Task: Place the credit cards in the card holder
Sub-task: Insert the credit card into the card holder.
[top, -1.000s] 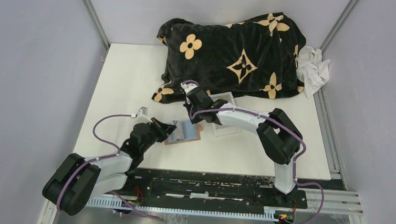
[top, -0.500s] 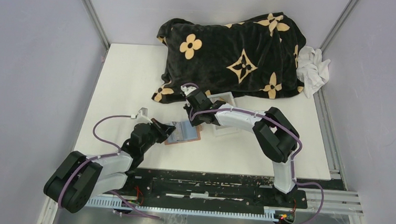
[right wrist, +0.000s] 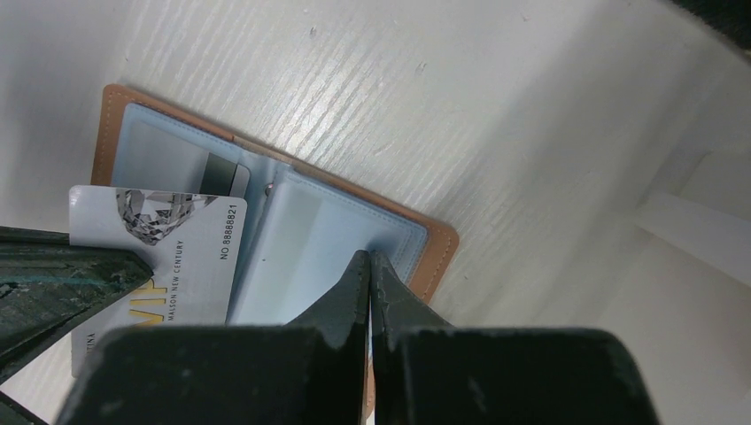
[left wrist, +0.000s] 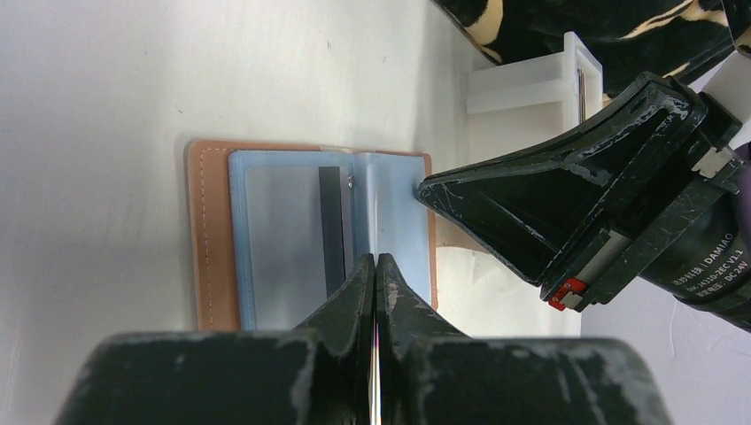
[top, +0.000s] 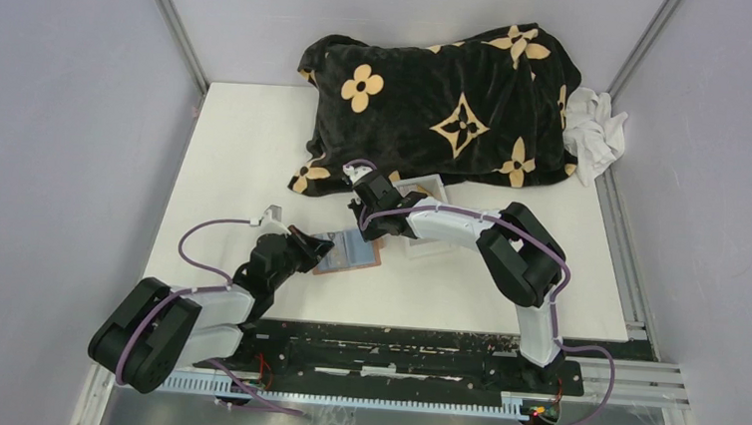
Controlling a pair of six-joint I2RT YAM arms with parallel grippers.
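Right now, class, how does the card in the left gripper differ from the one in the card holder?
The gripped card is clamped by the left gripper over the card holder; the pocketed card lies tucked in a pale blue sleeve. The gripped card shows a diamond print and VIP lettering; the pocketed card shows a dark stripe. Both are thin rectangles.
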